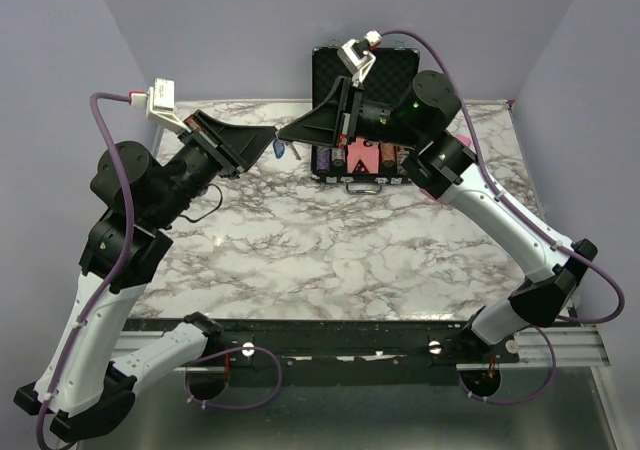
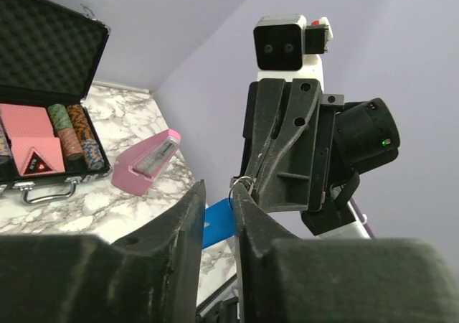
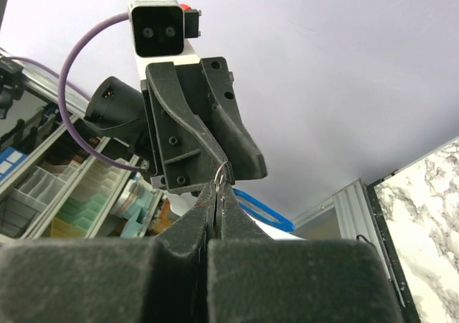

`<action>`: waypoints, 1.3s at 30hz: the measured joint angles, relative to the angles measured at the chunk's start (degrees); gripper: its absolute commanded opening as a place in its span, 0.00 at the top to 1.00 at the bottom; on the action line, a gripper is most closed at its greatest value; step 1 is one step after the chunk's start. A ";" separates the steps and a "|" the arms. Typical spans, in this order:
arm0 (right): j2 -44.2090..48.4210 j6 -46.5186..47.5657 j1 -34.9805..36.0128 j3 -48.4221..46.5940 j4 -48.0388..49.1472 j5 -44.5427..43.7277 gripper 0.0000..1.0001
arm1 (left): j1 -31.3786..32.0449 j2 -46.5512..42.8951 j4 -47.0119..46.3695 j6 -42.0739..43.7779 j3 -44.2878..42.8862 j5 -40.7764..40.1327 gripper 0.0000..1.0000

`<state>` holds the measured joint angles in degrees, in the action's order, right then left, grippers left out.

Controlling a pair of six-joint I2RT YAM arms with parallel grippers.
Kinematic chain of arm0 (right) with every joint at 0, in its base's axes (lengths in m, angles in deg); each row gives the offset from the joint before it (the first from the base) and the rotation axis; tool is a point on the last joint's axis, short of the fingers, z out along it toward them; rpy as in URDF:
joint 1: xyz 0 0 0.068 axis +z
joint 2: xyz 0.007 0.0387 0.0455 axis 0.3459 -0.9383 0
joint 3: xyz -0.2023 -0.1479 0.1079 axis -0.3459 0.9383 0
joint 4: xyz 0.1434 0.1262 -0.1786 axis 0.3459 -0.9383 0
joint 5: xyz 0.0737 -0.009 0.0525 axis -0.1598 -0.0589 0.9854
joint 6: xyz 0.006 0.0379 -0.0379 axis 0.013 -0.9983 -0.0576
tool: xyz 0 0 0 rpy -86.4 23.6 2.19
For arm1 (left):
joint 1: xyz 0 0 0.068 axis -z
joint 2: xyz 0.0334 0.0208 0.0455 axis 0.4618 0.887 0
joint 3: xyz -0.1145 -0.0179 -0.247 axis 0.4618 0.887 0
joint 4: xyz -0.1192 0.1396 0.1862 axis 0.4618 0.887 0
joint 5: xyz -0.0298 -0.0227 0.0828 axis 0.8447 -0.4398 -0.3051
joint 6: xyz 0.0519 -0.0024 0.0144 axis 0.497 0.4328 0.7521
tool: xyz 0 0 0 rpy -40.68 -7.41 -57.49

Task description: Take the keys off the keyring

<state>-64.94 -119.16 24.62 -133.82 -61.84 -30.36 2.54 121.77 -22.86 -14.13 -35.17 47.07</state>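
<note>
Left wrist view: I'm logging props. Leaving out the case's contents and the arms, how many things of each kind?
Black chip case: 1
Pink wedge: 1
Blue key piece: 1
Keyring: 1
Total: 4

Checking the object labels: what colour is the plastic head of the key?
Bright blue; the key head shows best in the left wrist view.

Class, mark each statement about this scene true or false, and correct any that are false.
1. The case is shut. False: its lid stands open.
2. The right end effector is shut on the keyring. True.
3. The key has a red head. False: it is blue.
4. The pink wedge lies on the table, outside the case. True.
</note>
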 measured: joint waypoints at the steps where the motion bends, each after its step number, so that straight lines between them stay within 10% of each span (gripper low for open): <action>1: 0.07 0.42 0.00 0.00 -0.07 0.07 0.99 | 0.02 -0.17 0.28 0.22 0.00 -0.13 0.60; 23: -0.61 0.46 -7.02 6.29 0.20 7.65 0.99 | 1.33 -0.92 6.45 2.40 -5.35 3.17 0.32; 39: 4.87 0.72 -7.08 18.43 -0.55 12.52 0.99 | 1.33 -5.29 14.05 5.73 -5.84 9.57 0.40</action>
<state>-60.06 -118.44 17.54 -115.39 -62.39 -17.84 3.87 116.48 -8.80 -8.40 -41.01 56.65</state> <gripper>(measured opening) 0.012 0.659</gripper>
